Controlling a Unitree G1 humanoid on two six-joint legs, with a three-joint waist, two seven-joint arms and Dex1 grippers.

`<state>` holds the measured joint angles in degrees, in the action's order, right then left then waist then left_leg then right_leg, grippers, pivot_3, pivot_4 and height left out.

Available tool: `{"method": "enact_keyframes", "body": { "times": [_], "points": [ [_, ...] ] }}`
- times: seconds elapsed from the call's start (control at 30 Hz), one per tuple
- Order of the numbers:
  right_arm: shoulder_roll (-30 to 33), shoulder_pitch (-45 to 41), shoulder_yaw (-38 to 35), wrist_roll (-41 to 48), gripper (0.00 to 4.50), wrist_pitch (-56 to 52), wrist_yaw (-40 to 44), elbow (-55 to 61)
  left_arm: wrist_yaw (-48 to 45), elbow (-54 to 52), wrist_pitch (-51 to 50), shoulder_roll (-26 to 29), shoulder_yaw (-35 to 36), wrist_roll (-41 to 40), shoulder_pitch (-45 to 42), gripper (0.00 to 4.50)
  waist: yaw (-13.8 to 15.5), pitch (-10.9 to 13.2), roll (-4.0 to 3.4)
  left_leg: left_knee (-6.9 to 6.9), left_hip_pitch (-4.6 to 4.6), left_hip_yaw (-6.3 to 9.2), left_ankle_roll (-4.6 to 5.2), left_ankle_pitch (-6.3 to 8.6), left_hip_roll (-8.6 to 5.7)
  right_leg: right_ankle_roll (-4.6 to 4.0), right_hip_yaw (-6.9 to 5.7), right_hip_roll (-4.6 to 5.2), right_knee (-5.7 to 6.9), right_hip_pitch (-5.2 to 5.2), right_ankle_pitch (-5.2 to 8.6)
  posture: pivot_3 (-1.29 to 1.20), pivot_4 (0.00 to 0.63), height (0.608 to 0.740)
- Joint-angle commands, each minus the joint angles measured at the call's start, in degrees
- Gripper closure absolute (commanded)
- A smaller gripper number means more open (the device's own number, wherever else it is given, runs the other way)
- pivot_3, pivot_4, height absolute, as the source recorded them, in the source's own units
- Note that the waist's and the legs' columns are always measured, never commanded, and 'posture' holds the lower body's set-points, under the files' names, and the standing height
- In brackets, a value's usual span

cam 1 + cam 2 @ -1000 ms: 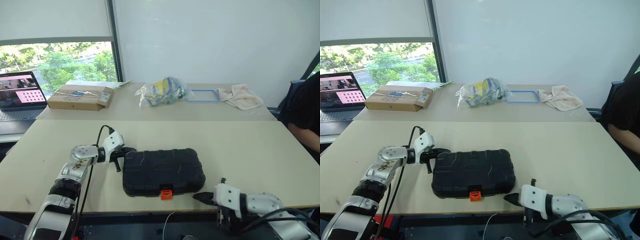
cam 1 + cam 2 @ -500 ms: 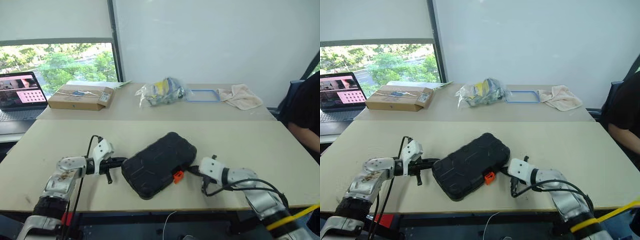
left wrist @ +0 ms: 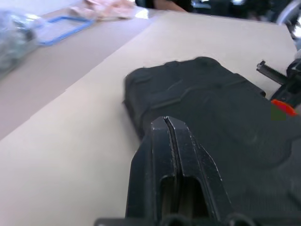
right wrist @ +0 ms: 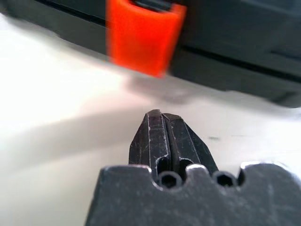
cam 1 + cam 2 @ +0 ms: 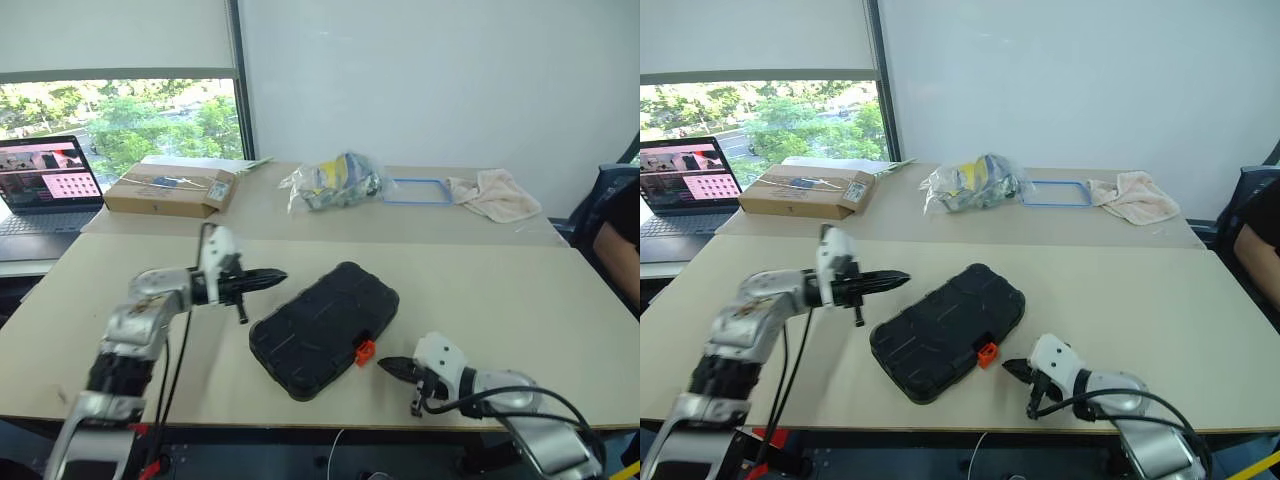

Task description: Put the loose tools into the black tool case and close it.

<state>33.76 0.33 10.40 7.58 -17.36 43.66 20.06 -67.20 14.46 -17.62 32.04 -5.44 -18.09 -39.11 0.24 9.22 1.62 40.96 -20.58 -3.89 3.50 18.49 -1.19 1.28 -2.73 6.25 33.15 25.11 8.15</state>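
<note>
- The black tool case [image 5: 324, 328] lies shut and askew on the tabletop [image 5: 520, 300].
- Left pincer [image 5: 272, 277] pinched empty, hovering beside it.
- Right pincer [image 5: 388, 366] pinched empty, near the orange latch [image 5: 364, 351].
- Judged next: press the latch home.

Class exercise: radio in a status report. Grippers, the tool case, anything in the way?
Left gripper shut, above the table beside the case. Right gripper shut, pointing at the orange latch. Black tool case closed, lying askew. Nothing in the way.
</note>
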Motion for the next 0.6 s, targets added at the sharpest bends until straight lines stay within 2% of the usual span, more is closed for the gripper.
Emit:
{"method": "enact_keyframes", "body": {
  "times": [0.03, 0.23, 0.3, 0.6],
  "points": [
    [-1.3, 1.2, 3.2, -0.8, 4.48, -4.5, -1.3, 1.5, -1.3, 2.1, 2.4, -0.7, -2.4, 2.4, -1.8, 4.50, -0.5, 0.0, 0.01, 0.00, 0.00, 0.00, 0.00, 0.00, 0.01, 0.01, 0.02, -0.02, 0.00, 0.00, 0.01, 0.00, 0.150, 0.740],
    [-5.4, -0.8, 4.1, -2.8, 4.48, -4.9, -5.3, -1.9, -1.4, 6.1, 4.2, -2.4, -6.5, 6.9, -2.8, 4.50, -0.9, 0.0, 0.07, 0.03, 0.24, 0.02, -0.03, -0.02, 0.08, -0.02, 0.11, -0.08, -0.01, -0.10, 0.07, 0.00, 0.150, 0.740],
    [-6.3, -0.7, 4.3, -2.6, 4.48, -4.3, -5.4, -2.7, -1.3, 6.2, 3.2, -2.6, -6.8, 7.3, -2.9, 4.50, -1.0, 0.0, 0.07, 0.03, 0.32, 0.00, 0.33, 0.19, 0.08, 0.11, 0.19, -0.08, -0.01, -0.14, 0.15, 0.00, 0.150, 0.740],
    [-12.6, -1.7, 3.8, -2.1, 4.48, 2.7, -7.8, -9.9, -1.0, 8.2, 2.8, -3.4, -7.0, 8.7, -3.4, 4.50, -1.1, -0.2, 0.26, 0.04, 0.45, 0.04, 0.12, 0.05, 0.18, 0.04, 0.25, -0.15, 0.22, -0.12, 0.11, 0.00, 0.150, 0.740]
  ]
}}
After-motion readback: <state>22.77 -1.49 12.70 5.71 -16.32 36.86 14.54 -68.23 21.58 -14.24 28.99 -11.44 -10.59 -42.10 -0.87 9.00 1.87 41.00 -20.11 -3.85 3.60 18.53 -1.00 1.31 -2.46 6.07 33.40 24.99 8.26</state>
